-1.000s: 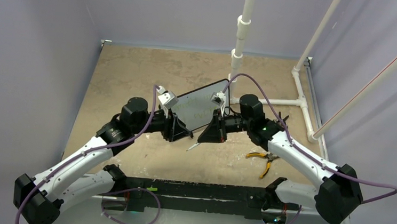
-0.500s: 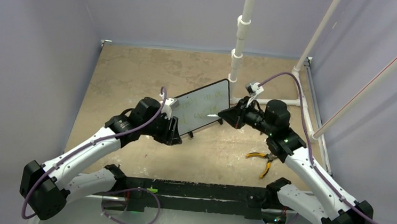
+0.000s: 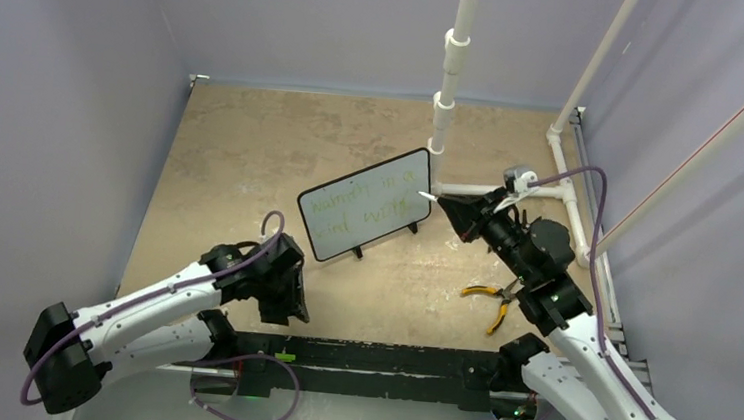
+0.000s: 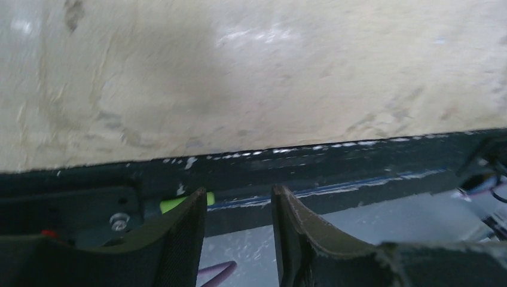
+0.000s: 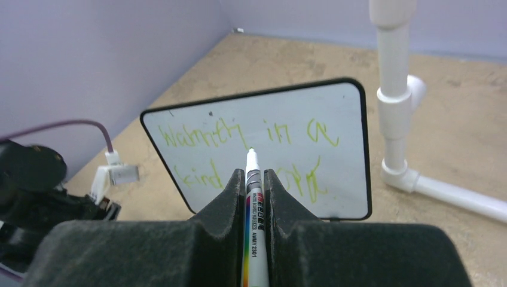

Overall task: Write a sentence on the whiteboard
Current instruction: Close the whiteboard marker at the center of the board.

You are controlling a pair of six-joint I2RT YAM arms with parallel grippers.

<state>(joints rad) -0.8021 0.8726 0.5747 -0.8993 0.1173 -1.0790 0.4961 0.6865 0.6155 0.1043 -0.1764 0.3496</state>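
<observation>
The whiteboard (image 3: 366, 203) stands tilted on its two black feet at mid-table, black-framed. It also shows in the right wrist view (image 5: 263, 143). The sentence (image 3: 369, 199) is green handwriting in two lines across it, seen closer in the right wrist view (image 5: 239, 134). My right gripper (image 3: 454, 210) is shut on a white marker (image 5: 253, 197), whose tip (image 3: 425, 194) is just off the board's right edge, apart from it. My left gripper (image 3: 286, 304) is open and empty, low near the table's front edge, well clear of the board; its jaws stand apart over the black rail (image 4: 311, 173).
Yellow-handled pliers (image 3: 493, 298) lie on the table at front right. A white PVC pipe frame (image 3: 445, 95) stands behind the board and runs along the right side (image 3: 569, 200). Purple walls enclose the table. A black rail (image 3: 377, 356) runs along the front edge.
My left gripper has moved away from the board and pulled back to the front edge. My right gripper has drawn the marker off the board to the right. The board now stands alone.
</observation>
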